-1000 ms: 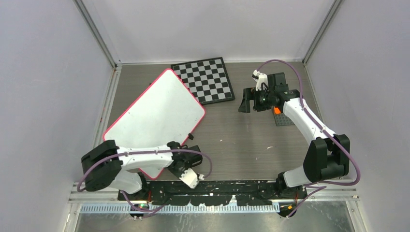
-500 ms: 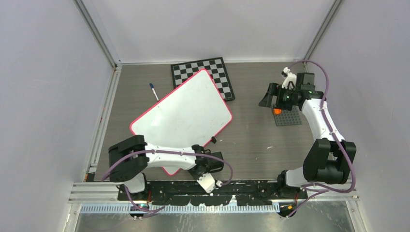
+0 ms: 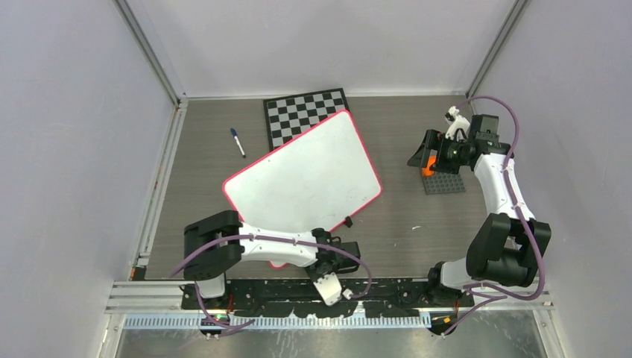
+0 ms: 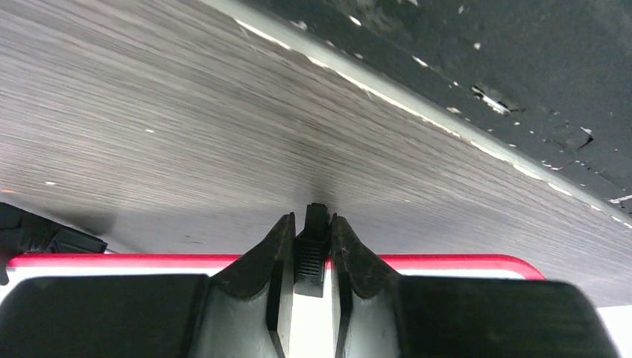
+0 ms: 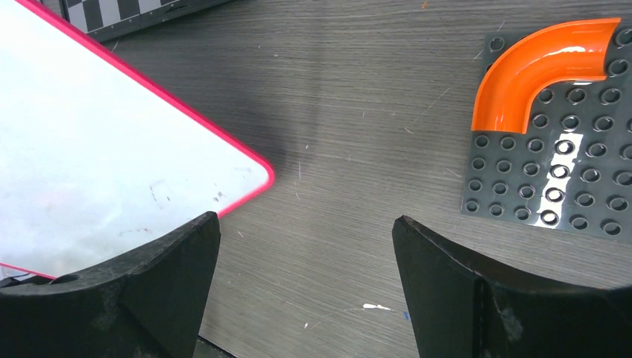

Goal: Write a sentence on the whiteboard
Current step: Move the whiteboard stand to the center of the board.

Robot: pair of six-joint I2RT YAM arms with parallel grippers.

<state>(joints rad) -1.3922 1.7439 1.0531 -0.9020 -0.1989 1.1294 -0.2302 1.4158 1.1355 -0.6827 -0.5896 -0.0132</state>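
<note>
The whiteboard [image 3: 302,186], white with a thin red rim, lies tilted on the table's middle. Its face is blank apart from faint smudges [image 5: 160,195]; no sentence shows on it. My left gripper [image 3: 326,257] is at the board's near edge, shut on a small black clip foot [image 4: 316,240] that sits on the red rim [image 4: 447,262]. My right gripper [image 3: 422,151] hovers open to the right of the board, with only bare table between its fingers [image 5: 171,253]. The board's right corner [image 5: 112,149] shows in the right wrist view. A blue-capped marker [image 3: 237,142] lies left of the board.
A black-and-white checkered board [image 3: 298,112] lies at the back, partly under the whiteboard's far corner. A grey studded baseplate [image 3: 446,183] with an orange curved piece [image 5: 536,71] sits under my right arm. Another black clip foot [image 3: 347,221] sticks out at the board's right edge.
The whiteboard has slid right and turned, uncovering the marker. My left gripper moved right along the near edge with it. My right arm drew back right over the baseplate.
</note>
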